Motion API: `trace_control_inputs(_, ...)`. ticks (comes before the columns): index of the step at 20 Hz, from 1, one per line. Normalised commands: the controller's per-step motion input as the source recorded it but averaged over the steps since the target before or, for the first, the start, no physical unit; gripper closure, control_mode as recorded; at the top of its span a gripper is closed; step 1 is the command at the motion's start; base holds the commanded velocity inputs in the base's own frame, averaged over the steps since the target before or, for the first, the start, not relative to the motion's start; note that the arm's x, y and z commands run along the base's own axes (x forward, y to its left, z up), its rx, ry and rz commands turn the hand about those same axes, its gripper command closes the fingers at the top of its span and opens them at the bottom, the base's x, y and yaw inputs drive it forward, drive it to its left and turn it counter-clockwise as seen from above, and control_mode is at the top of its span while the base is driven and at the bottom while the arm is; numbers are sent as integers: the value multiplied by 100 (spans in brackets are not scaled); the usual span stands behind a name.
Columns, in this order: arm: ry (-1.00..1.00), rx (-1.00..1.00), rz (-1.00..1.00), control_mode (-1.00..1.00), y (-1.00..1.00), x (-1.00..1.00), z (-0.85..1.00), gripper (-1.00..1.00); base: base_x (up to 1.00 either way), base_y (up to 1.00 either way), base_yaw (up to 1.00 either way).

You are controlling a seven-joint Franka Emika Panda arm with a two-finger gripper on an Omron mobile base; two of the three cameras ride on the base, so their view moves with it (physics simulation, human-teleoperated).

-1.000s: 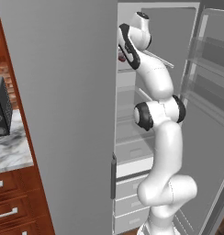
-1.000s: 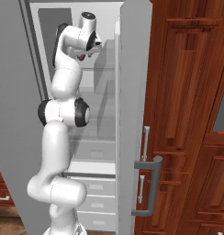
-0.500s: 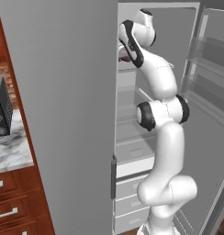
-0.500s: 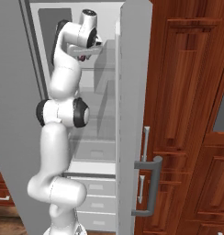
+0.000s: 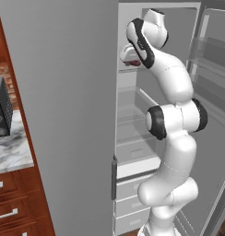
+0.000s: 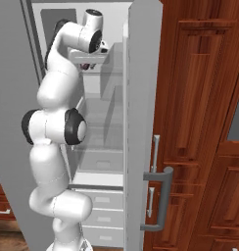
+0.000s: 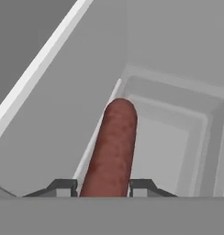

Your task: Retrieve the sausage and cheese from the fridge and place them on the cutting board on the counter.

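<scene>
One sausage (image 7: pixel 111 151) sits clamped between the claw's (image 7: pixel 103 187) two fingertips, up by the top shelf inside the one open fridge (image 5: pixel 63 92).

Two base views flank the arm (image 5: pixel 172 138) from behind, sharing the open fridge (image 6: pixel 99 147); hand view looks closely along the sausage (image 7: pixel 111 151).

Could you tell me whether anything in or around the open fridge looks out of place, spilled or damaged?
Nothing stands out. The right-hand fridge door stands open with no spill or damage visible. The gripper is closed on the sausage, which runs straight out between the fingertips in the hand view, high inside the fridge.
</scene>
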Motion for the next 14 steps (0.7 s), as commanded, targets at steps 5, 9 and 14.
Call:
trace_control_inputs(5,-15,3,-14,-100,0,-94,-50,100,0,0,0)
trace_control_inputs(9,-10,5,-13,-100,0,-94,-39,100,0,0,0)
trace_control_inputs(14,7,8,-6,-100,-7,-94,-1,100,0,0,0)
